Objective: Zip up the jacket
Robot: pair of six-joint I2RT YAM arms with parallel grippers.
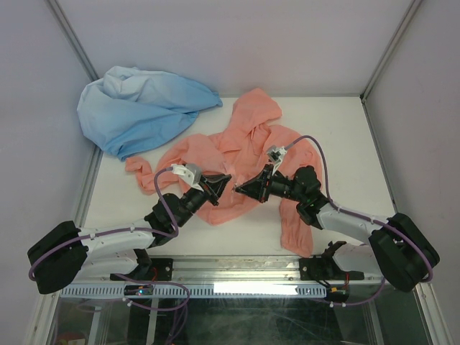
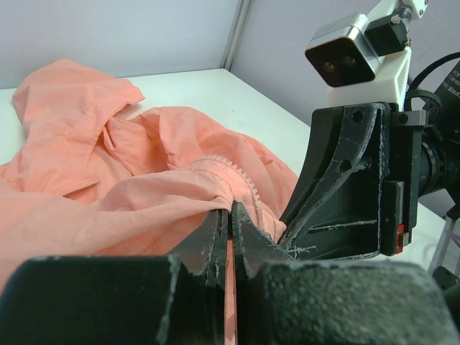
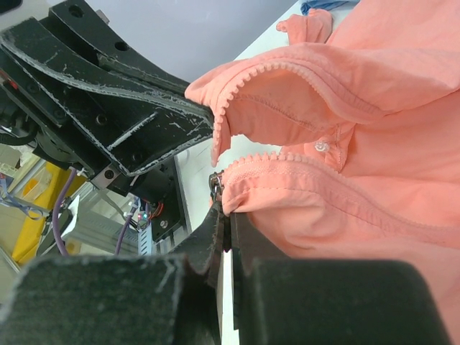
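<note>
The salmon-pink jacket point(image 1: 237, 154) lies crumpled in the middle of the table, hood toward the back. My left gripper point(image 1: 225, 180) is shut on the jacket's front edge by one row of zip teeth point(image 2: 241, 183). My right gripper point(image 1: 241, 190) is shut on the other front edge, right beside the metal zip slider point(image 3: 215, 184). The two grippers meet tip to tip above the jacket's lower front. In the right wrist view the two rows of zip teeth point(image 3: 248, 72) stand apart and unjoined. The jacket also fills the left wrist view point(image 2: 108, 165).
A light blue garment point(image 1: 140, 108) lies bunched at the back left, touching the jacket's sleeve. One pink sleeve point(image 1: 295, 226) runs toward the front edge under my right arm. Walls close the table at back and sides.
</note>
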